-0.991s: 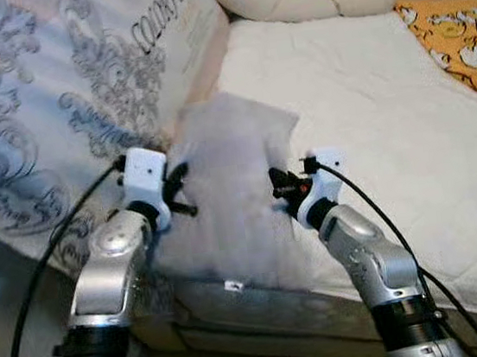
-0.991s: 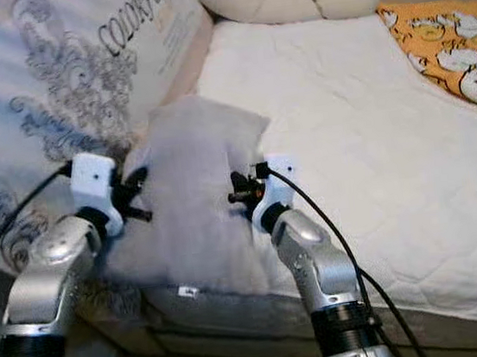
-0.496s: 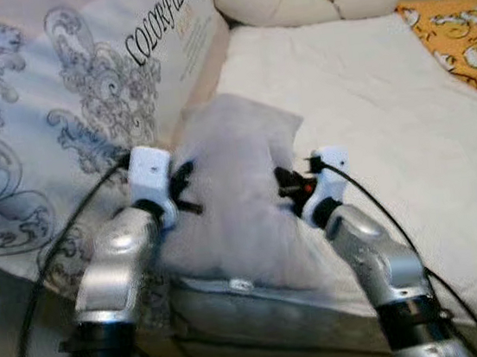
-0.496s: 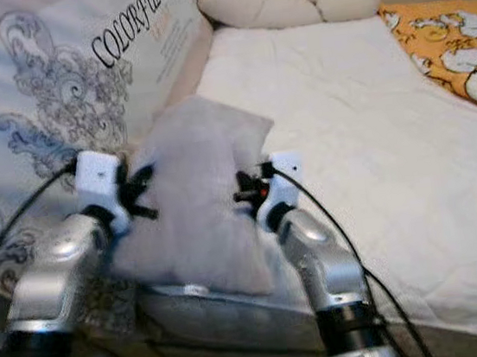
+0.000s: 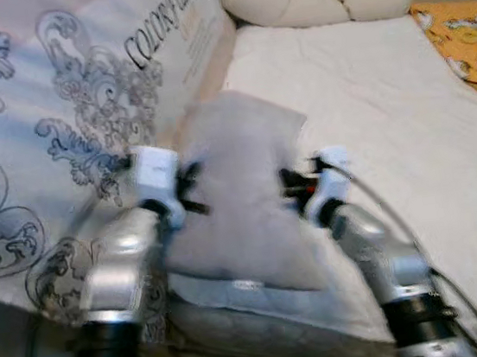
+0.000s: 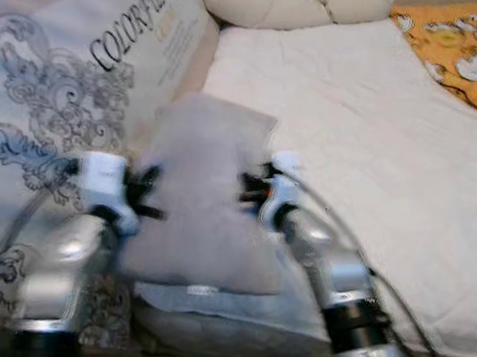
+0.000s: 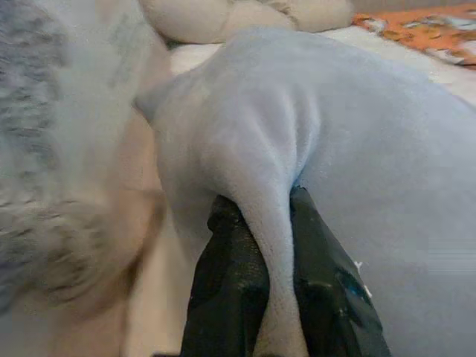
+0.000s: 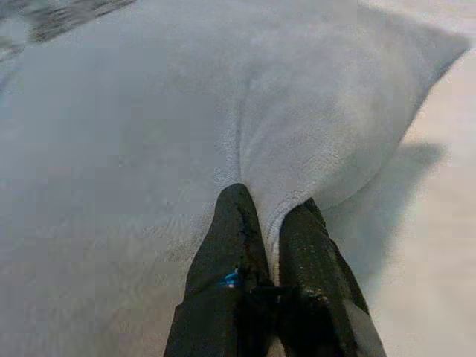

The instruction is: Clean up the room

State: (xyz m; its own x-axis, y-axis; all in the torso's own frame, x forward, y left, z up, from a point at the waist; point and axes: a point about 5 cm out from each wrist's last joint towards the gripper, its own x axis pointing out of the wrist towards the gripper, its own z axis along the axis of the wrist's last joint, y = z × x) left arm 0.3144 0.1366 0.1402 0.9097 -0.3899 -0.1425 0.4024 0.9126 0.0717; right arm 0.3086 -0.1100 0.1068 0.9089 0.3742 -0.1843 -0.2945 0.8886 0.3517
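Observation:
A pale grey plush pillow (image 5: 241, 196) hangs between my two arms above the near edge of the white mattress (image 5: 388, 117). My left gripper (image 5: 189, 190) is shut on a fold of the pillow's left side; in the left wrist view its black fingers (image 7: 230, 290) pinch the grey fabric (image 7: 297, 134). On the pillow's right side my right gripper (image 5: 292, 185) is shut on another fold, and the right wrist view has its fingers (image 8: 238, 275) clamped on the plush cloth (image 8: 245, 126).
A large patterned duvet (image 5: 60, 139) with printed lettering lies heaped on the left. A cream bolster (image 5: 313, 4) runs along the head of the bed. An orange patterned cover (image 5: 465, 37) lies at the far right. The mattress's front edge (image 5: 263, 306) is below the pillow.
The picture has shifted and blurred as the camera moved. The pillow stays pinched between both grippers and sits at about the same height over the mattress edge.

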